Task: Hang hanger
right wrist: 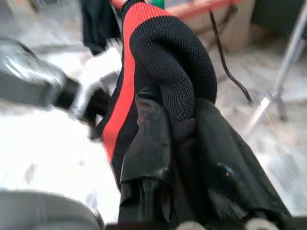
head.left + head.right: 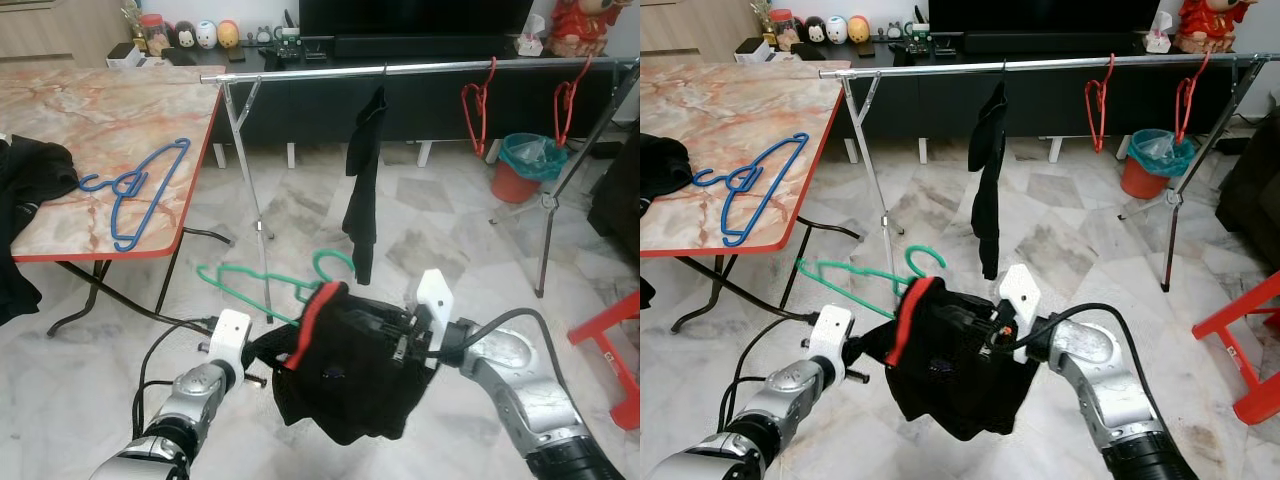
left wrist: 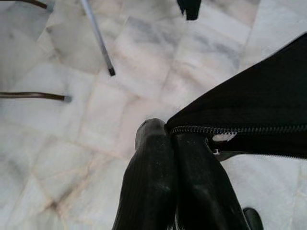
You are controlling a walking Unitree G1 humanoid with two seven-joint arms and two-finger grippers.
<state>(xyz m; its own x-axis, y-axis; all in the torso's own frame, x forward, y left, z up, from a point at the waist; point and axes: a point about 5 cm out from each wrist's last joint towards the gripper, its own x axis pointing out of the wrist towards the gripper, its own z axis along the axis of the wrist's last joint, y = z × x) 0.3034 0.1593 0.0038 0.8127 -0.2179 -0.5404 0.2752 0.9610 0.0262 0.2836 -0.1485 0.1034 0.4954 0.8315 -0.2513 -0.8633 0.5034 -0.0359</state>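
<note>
Wrist views: left gripper (image 3: pixel 170 136) pinched closed on black jacket (image 3: pixel 259 115); right gripper pinching it too.

Your 2 arms reach forward and bend inward at chest height. The left gripper (image 3: pixel 168 143) has its fingers pressed together on black cloth; the right gripper (image 2: pixel 400 335) has black cloth between its fingers.

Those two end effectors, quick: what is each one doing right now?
Left end effector: closed, pinching the zipper edge of the black jacket.
Right end effector: pinching the jacket's cloth.
</note>
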